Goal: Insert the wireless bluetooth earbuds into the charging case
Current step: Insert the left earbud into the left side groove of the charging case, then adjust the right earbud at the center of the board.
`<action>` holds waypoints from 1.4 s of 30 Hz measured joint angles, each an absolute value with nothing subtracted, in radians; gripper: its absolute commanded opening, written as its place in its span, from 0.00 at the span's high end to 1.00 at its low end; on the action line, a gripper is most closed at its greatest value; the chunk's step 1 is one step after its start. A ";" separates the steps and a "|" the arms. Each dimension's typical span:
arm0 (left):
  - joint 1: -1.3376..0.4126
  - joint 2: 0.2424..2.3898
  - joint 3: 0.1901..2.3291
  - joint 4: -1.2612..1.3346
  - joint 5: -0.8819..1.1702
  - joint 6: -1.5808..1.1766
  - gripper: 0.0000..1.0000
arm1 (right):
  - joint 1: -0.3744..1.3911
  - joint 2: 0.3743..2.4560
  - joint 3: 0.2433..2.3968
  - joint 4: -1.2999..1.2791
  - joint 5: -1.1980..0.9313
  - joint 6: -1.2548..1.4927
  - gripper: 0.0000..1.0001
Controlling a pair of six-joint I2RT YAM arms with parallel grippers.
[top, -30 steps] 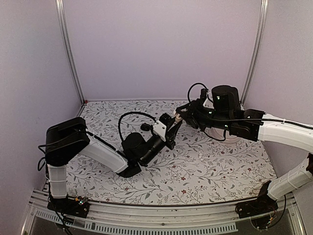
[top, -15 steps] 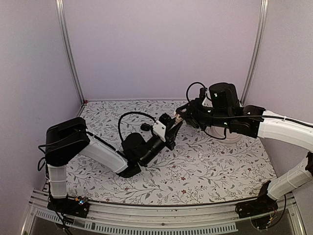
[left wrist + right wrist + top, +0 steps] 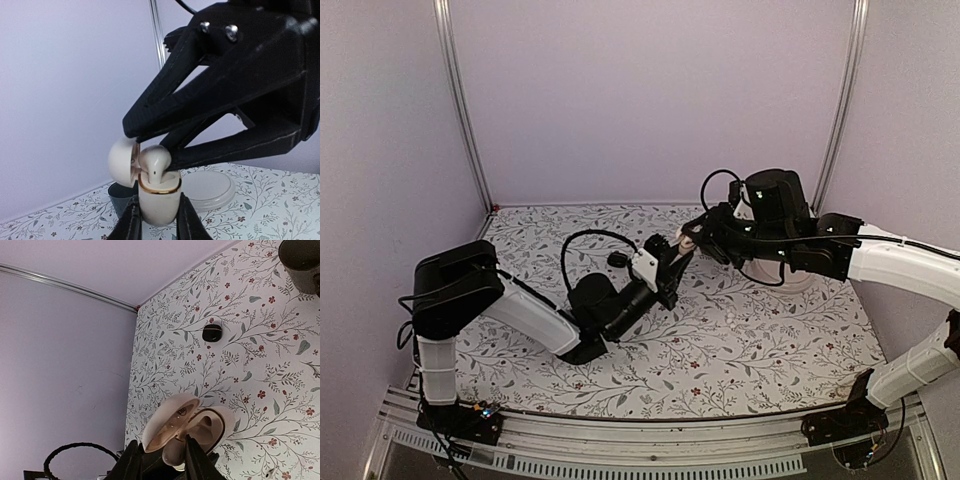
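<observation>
The table [image 3: 770,350] is covered in a floral cloth. On it lie a small black puck [image 3: 212,333] toward the far left, a dark cup [image 3: 300,260] nearby, a white round dish [image 3: 212,187] at the right, and a tiny white speck [image 3: 728,316] near the middle.

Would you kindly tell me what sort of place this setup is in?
Most likely a lab robot cell, not a home: plain lilac walls framed by aluminium posts enclose a floral-cloth worktop, and the left arm and right arm are mounted on a metal rail at its near edge.
</observation>
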State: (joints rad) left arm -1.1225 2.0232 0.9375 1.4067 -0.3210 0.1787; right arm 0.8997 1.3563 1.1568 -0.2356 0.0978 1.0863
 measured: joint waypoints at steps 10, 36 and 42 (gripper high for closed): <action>-1.108 2.016 0.923 1.443 -0.310 0.144 1.00 | 0.900 1.341 1.158 -0.319 0.144 1.047 0.63; -0.913 1.433 0.461 1.316 -0.015 -0.121 1.00 | 0.984 1.381 0.910 -0.348 -0.033 0.720 0.64; -0.903 1.351 0.411 1.258 -0.016 -0.135 1.00 | 1.064 1.521 0.879 -0.337 -0.082 0.748 0.65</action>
State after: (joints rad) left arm -0.9031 1.3510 0.4107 1.2579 -0.0158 -0.1352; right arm 1.0641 1.5208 0.8795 -0.3367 -0.0818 0.7483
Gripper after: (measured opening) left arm 0.201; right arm 0.350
